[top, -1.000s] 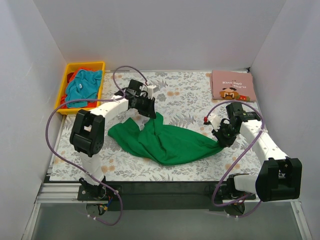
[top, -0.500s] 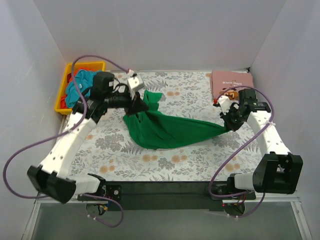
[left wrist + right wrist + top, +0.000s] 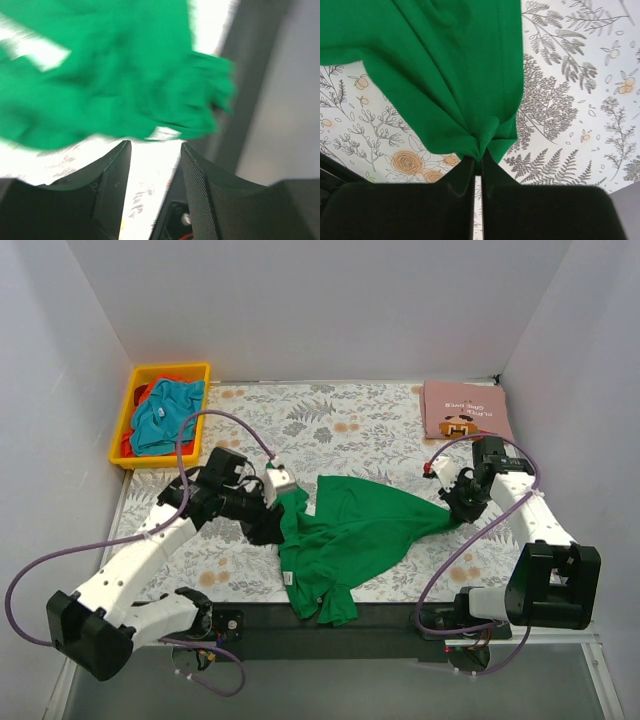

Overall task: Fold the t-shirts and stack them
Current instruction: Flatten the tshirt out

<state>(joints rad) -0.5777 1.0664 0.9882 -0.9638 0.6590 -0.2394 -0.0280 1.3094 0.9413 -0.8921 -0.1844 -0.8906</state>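
The bright green t-shirt [image 3: 350, 530] lies crumpled across the middle of the floral cover, and its lower part hangs over the near edge. My right gripper [image 3: 453, 512] is shut on a bunched corner of the shirt's right end; this green cloth [image 3: 445, 65] fans out from my shut right gripper [image 3: 480, 160]. My left gripper [image 3: 266, 528] is at the shirt's left edge. In the blurred left wrist view the left gripper [image 3: 155, 147] is open and empty, with the green shirt [image 3: 110, 75] just beyond the tips.
A folded dusty pink t-shirt [image 3: 465, 410] with a cartoon face lies at the back right. The yellow bin [image 3: 125, 410] at the back left holds a teal shirt [image 3: 165, 410] and a red one [image 3: 127, 443]. White walls stand on three sides.
My left arm swung from the back left towards the near side and let go of the green shirt. The shirt dropped and now drapes over the near edge. My right gripper stayed shut on it.
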